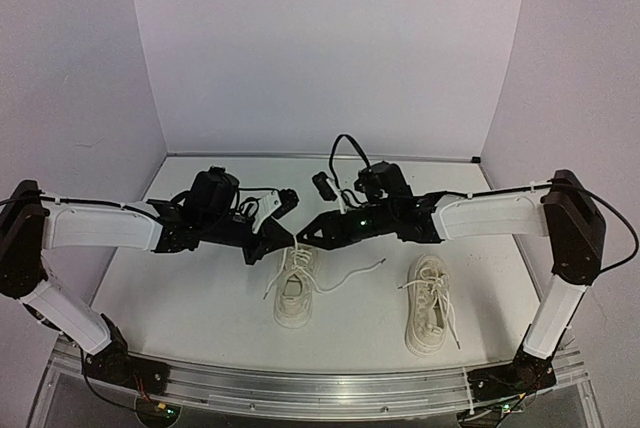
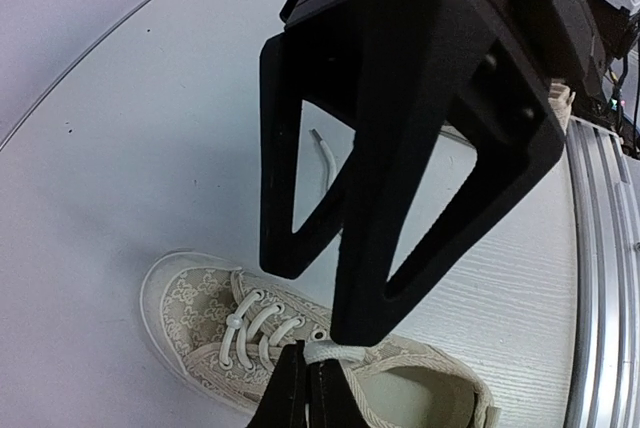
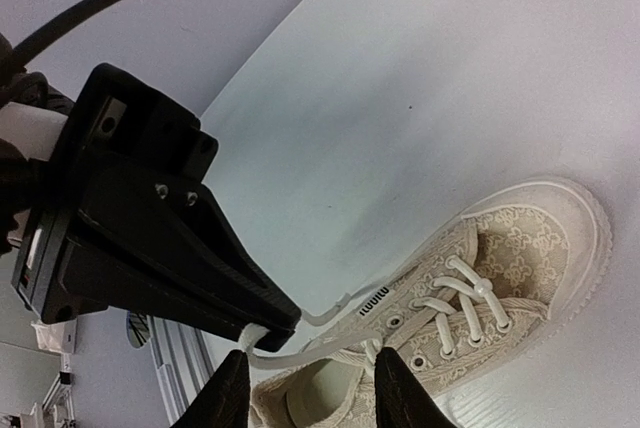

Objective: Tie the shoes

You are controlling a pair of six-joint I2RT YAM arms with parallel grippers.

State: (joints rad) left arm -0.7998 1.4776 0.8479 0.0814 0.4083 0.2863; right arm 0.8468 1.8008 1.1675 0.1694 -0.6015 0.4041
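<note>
Two cream shoes lie on the white table, the left shoe [image 1: 295, 290] and the right shoe [image 1: 430, 306]. Both grippers meet just above the left shoe [image 2: 215, 323] [image 3: 500, 268]. My left gripper [image 2: 305, 388] [image 1: 283, 240] is shut on a white lace [image 2: 338, 352] beside the shoe's top eyelets. In the right wrist view that lace [image 3: 300, 356] runs from the left gripper's tip [image 3: 250, 328] to the shoe, passing between my right gripper's [image 3: 310, 388] [image 1: 305, 235] fingers, which stand apart. Another lace end [image 1: 352, 273] trails loose on the table to the right.
The right shoe's laces lie loose over it. A small black object [image 1: 322, 185] and a looped black cable [image 1: 345, 143] are parts of my right arm. An aluminium rail [image 1: 300, 388] runs along the table's near edge.
</note>
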